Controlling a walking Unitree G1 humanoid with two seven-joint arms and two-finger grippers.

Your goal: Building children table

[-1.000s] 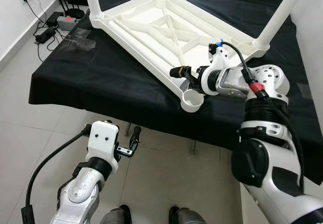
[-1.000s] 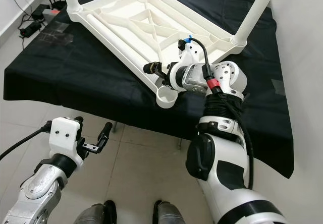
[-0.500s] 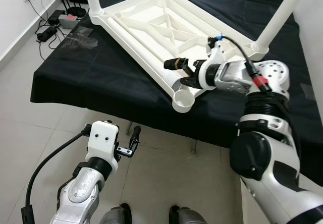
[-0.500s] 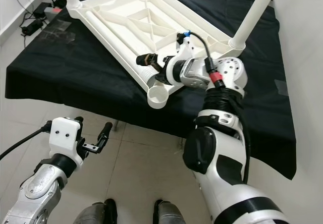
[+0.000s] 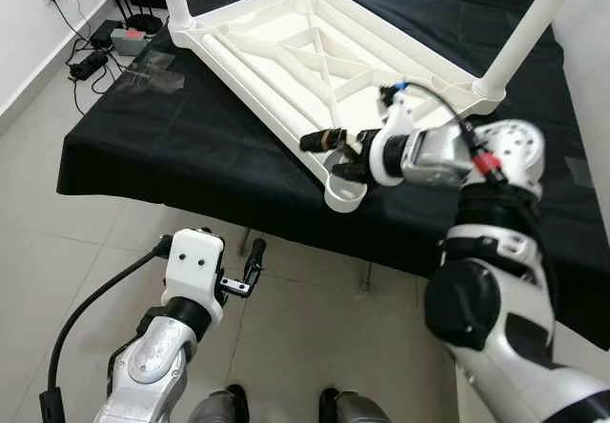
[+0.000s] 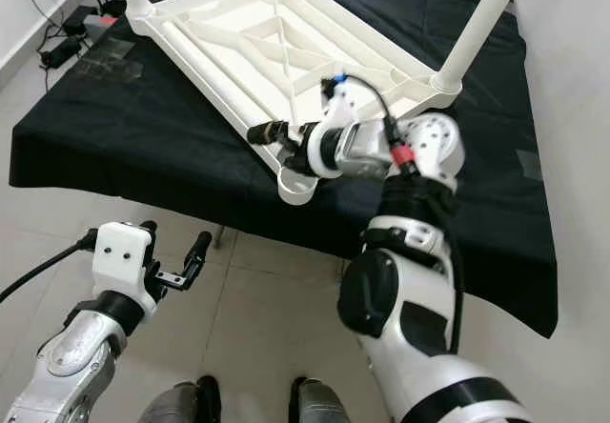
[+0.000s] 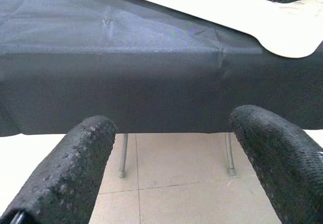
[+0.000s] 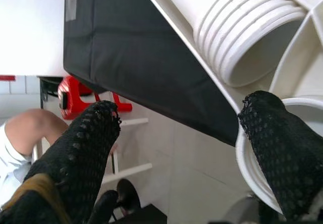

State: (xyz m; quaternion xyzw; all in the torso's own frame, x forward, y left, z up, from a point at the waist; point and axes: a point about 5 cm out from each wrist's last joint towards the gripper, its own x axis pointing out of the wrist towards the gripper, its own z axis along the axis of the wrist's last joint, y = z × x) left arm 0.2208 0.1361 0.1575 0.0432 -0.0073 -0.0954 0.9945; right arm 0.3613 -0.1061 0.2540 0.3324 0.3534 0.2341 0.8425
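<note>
The white children's table [image 5: 286,51] lies upside down on the black-draped bench [image 5: 152,147], three legs fitted. Over the last second its empty corner socket [image 5: 344,192] has slid nearer the bench's front edge, dragged by the right gripper [image 5: 329,149], whose jaws stand wide with one finger over the socket's rim. That likely readies the corner for the last leg. The left gripper [image 5: 243,269] is held in front of the bench edge, jaws wide and empty. No legible writing or brand shows.
</note>
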